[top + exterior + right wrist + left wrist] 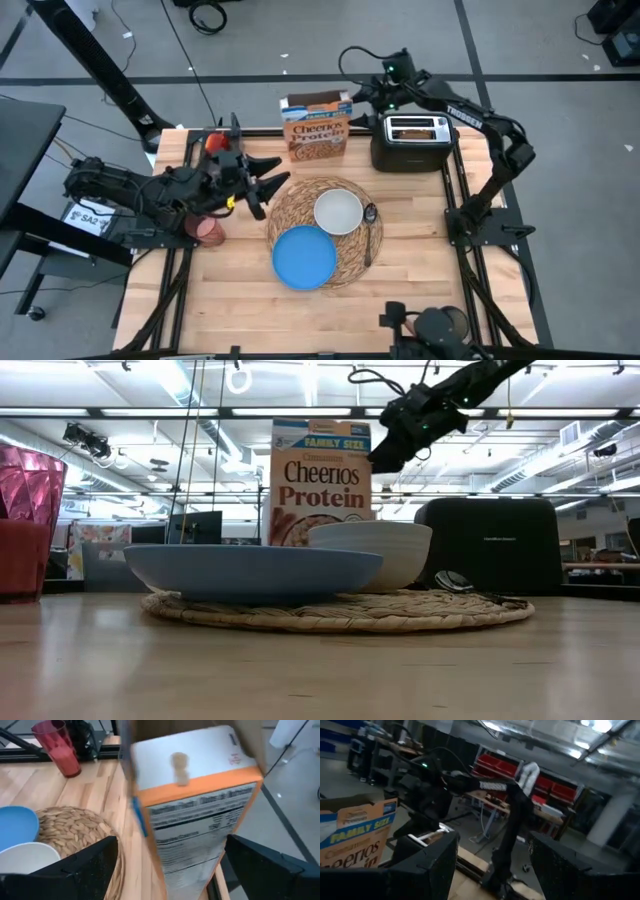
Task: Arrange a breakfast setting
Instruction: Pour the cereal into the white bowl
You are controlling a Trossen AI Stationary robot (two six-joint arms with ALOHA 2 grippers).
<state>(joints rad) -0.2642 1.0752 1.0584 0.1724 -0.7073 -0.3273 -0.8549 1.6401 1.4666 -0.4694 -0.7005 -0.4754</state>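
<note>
A round straw placemat (pixel 352 190) lies mid-table and bears a blue plate (pixel 304 256), a white bowl (pixel 338 211) and a dark spoon (pixel 370 226). A pink cup (pixel 208 229) stands on the table at the left. A red apple (pixel 213 143) shows beyond the left arm. A toast slice (pixel 418 128) sits down in a slot of the black toaster (pixel 410 150). My right gripper (pixel 170 850) hangs open in the air to the right of the Cheerios box (pixel 200 810), above the far edge. My left gripper (pixel 270 185) is open and level, left of the placemat, holding nothing.
The Cheerios box (pixel 316 126) stands upright at the far edge, with the toaster to its right. The near quarter of the wooden table (pixel 420 290) is bare. Dark frame rails (pixel 455 200) run along both sides of the table.
</note>
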